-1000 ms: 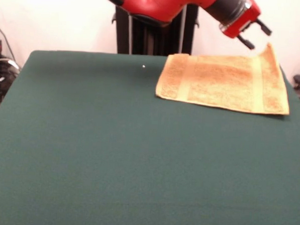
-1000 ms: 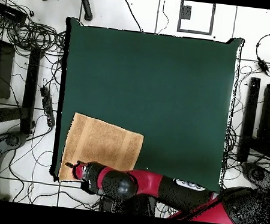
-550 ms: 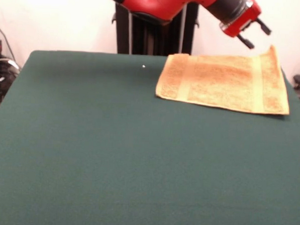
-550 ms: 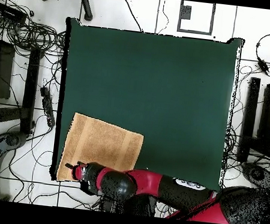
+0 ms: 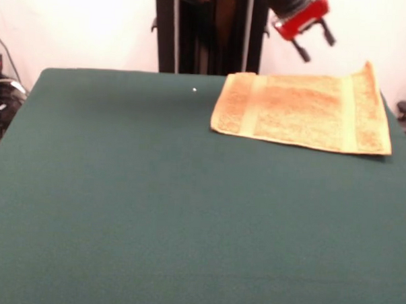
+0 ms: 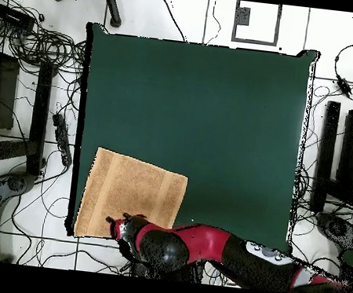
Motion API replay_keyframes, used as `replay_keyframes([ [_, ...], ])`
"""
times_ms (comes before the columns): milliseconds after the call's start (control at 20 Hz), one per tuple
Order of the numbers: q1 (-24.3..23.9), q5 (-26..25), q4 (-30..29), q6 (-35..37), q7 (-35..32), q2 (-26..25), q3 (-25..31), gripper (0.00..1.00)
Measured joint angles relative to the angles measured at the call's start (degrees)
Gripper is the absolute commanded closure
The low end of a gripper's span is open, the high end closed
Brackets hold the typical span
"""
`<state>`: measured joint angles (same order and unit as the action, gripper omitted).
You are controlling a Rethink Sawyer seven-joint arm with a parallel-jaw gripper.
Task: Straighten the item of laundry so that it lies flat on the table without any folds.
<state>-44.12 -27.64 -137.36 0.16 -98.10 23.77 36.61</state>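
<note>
floor: white, marked with dark lines (image 6: 186, 16) | cables: a tangle lies on the floor beside one long table edge (image 6: 53, 44), another cable runs along the opposite side (image 6: 349, 58) | dark frame on the floor past the table's end, possibly a floor plate (image 6: 257, 22) | black stand legs at the corner (image 6: 109, 3) | wall: white (image 5: 80, 25)

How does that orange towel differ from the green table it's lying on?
The towel is small, golden-orange and fuzzy with woven bands; the table is far larger, plain dark green and smooth. The towel sits skewed in one corner, overhanging the table's edge in the overhead view. Both are cloth-surfaced and four-sided.
</note>
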Motion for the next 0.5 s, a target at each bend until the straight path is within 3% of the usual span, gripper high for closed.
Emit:
replay_keyframes([
  [200, 1.51, 0.00, -0.30, 7.20, 0.00, 11.96, -3.30, 0.00],
  [500, 2.20, -0.06, -0.19, 15.41, 0.00, 21.36, -5.41, 0.00],
])
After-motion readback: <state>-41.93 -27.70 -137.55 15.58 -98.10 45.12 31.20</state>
